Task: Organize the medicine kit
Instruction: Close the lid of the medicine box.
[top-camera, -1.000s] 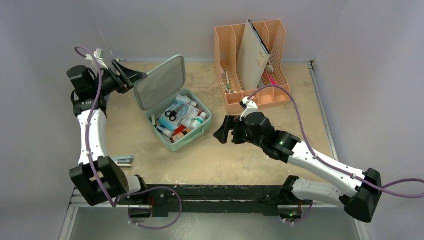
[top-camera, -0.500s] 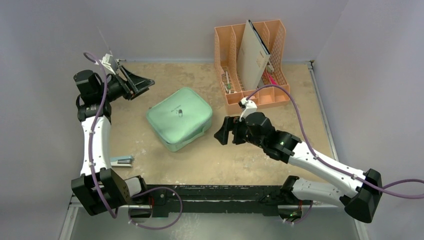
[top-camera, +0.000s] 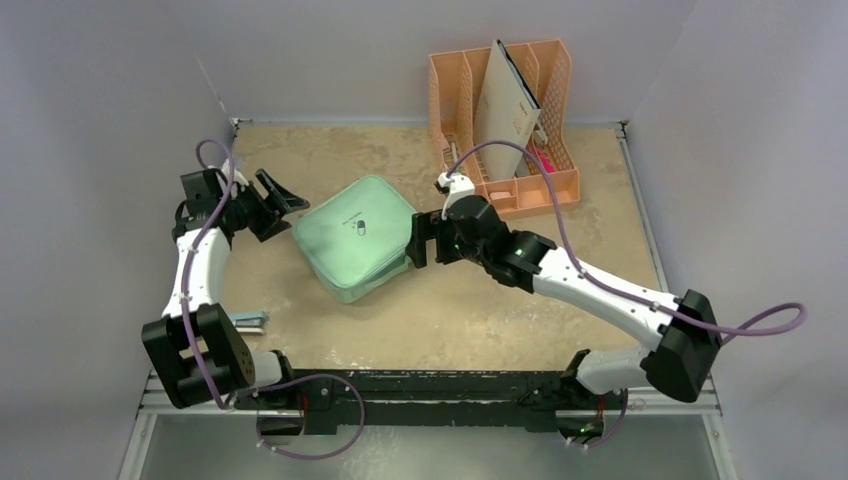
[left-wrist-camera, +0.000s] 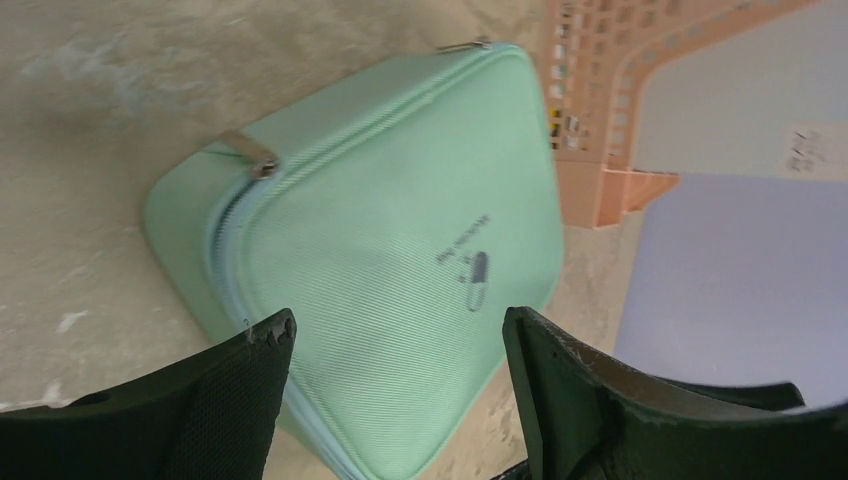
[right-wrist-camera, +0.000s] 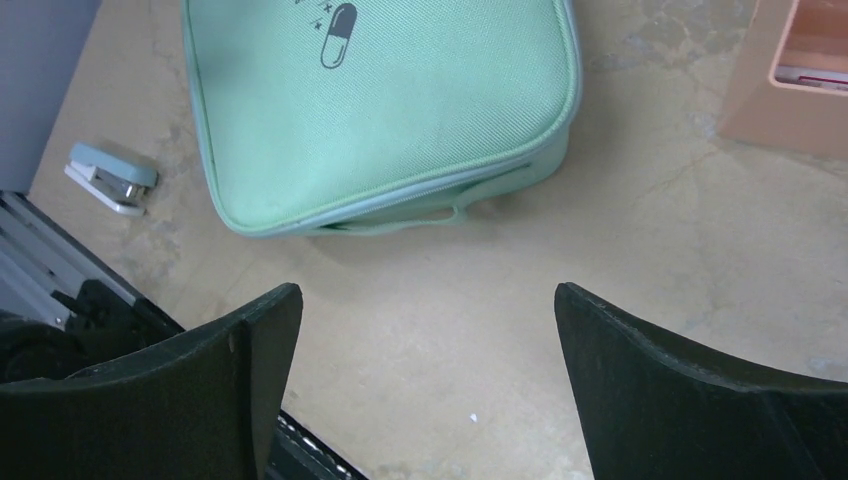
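Grey walls (top-camera: 350, 50) enclose a tan surface (top-camera: 480, 310), where we see the mint-green medicine kit (top-camera: 355, 248), lid down, lying between our left fingers (left-wrist-camera: 180, 420) and right fingers (right-wrist-camera: 170, 400); both pairs are spread wide, holding nothing, just short of it.

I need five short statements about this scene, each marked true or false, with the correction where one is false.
1. The medicine kit lies with its lid down. True.
2. The right gripper is shut on the kit. False: its jaws stand open and hold nothing.
3. A small stapler lies on the table. True.
4. The peach organizer lies flat in front of the kit. False: it stands upright behind the kit, toward the right.
5. The left gripper holds the stapler. False: it is open and empty, beside the kit.
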